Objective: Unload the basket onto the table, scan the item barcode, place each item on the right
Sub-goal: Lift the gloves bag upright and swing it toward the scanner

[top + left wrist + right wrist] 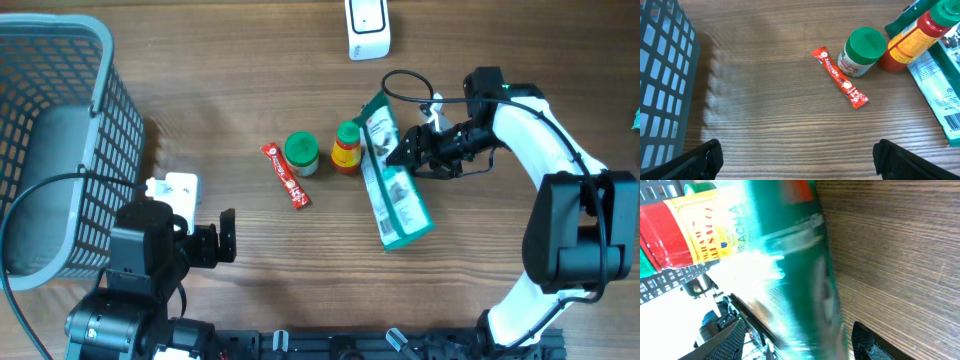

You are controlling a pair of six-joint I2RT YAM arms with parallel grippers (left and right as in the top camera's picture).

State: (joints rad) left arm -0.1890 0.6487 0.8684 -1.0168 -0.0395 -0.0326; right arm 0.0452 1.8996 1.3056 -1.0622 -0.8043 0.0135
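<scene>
The item, a green packet (395,190) with white printed panels, lies tilted on the wooden table right of centre. It also shows in the left wrist view (940,90) and, blurred, in the right wrist view (790,255). My right gripper (400,152) is at the packet's upper end, jaws open on either side of its edge (797,342), with a gap at each finger. The white scanner (367,28) stands at the far edge. My left gripper (228,237) hovers open near the front left, nothing between its fingers (800,160).
A red sachet (285,176), a green-lidded jar (302,153) and a red bottle (347,147) sit just left of the packet. A grey basket (60,120) fills the left side. The small white part beside it belongs to my left arm.
</scene>
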